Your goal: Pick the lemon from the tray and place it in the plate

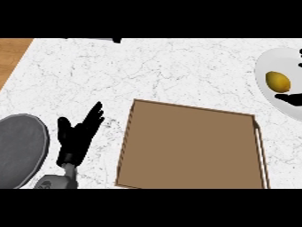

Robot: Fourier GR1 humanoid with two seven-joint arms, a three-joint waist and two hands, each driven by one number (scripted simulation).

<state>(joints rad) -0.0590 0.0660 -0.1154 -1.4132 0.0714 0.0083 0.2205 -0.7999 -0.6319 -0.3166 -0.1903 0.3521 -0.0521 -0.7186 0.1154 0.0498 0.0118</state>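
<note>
A yellow lemon (278, 81) lies on the white plate (279, 60) at the right edge of the counter. My right hand (300, 99) is over the plate, fingers and thumb spread apart on either side of the lemon, not touching it; only part of the hand shows at the frame's edge. The brown tray (191, 148) sits in the middle foreground with nothing in it. My left hand (80, 132) rests open, fingers up, to the left of the tray.
A dark grey round pan or lid (13, 150) lies at the lower left. The white marble counter ends at a wooden strip (1, 62) on the far left. A dark object (116, 40) peeks in at the counter's back edge.
</note>
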